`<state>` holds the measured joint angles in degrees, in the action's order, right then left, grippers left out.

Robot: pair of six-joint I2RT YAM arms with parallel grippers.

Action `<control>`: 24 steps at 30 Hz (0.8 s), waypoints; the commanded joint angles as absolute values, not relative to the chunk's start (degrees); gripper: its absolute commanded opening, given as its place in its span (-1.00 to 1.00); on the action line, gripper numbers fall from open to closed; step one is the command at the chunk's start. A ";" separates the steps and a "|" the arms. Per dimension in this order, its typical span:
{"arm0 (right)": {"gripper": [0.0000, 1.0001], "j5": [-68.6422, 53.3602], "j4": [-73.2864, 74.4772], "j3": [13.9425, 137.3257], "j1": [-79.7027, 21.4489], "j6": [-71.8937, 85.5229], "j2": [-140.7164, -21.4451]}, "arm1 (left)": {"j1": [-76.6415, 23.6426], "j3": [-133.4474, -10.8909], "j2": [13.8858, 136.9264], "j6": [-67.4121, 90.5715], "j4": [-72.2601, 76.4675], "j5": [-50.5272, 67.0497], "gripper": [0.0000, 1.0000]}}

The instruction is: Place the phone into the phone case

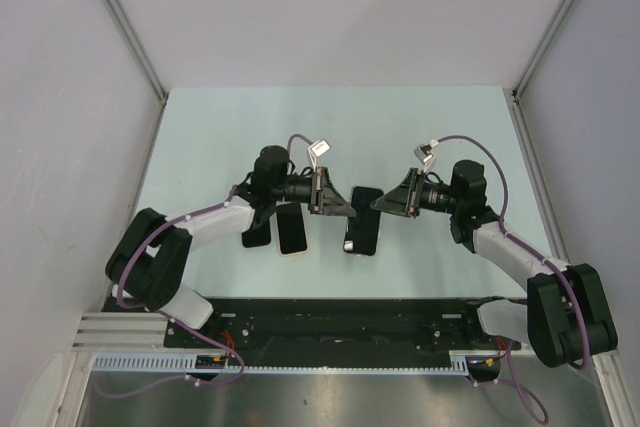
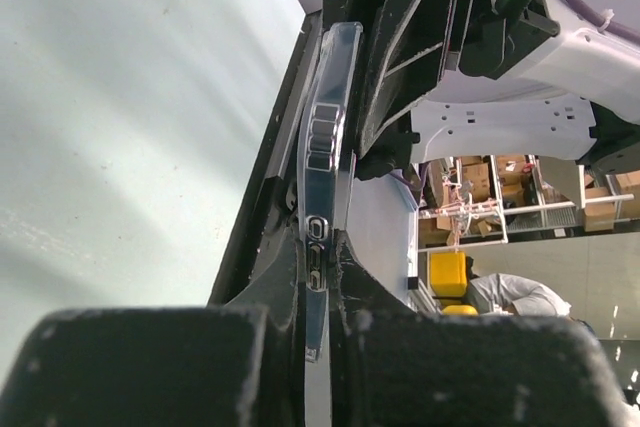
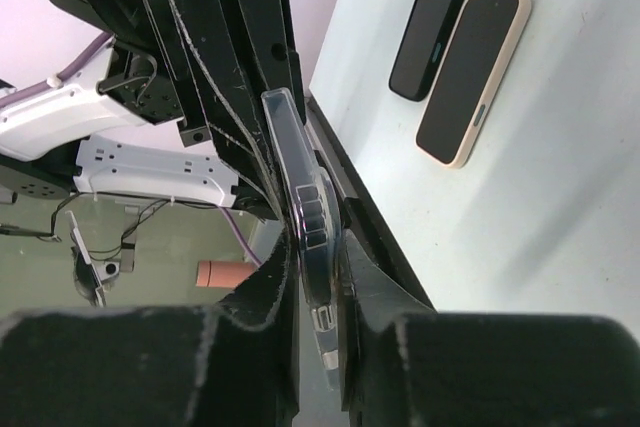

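Observation:
A clear phone case (image 2: 330,97) is seen edge-on, its button bumps showing, and both grippers pinch it from opposite sides. My left gripper (image 2: 318,237) is shut on its left edge and my right gripper (image 3: 318,257) is shut on the right edge of the same phone case (image 3: 295,157). The black strip behind the case is the table's front edge. From above, the phone (image 1: 362,232) looks black between the left gripper (image 1: 345,207) and the right gripper (image 1: 380,204), well above the table. How far it sits in the case is unclear.
Two other phones lie side by side on the pale green table (image 1: 420,137), left of the held one: a black phone (image 1: 257,235) and a beige-cased phone (image 1: 292,230). The right wrist view shows them past the left arm, the black phone (image 3: 432,22) and the beige-cased phone (image 3: 472,77).

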<state>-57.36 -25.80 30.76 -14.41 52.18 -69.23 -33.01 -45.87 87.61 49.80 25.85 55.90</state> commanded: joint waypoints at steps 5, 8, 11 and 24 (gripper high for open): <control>-0.98 -55.90 -28.56 32.87 -14.24 51.94 -69.17 | -32.96 -49.31 86.14 43.51 16.01 53.79 -0.81; -1.00 -55.81 -28.13 33.05 -14.15 51.94 -70.05 | -32.61 -50.45 84.99 41.49 12.24 51.51 -0.32; -1.00 -55.72 -26.64 33.05 -14.24 50.81 -71.10 | -31.03 -51.94 83.06 38.16 5.49 47.56 0.17; -1.00 -48.87 -17.76 39.89 -21.97 40.78 -85.93 | -25.66 -55.46 64.62 21.37 -18.37 12.06 0.99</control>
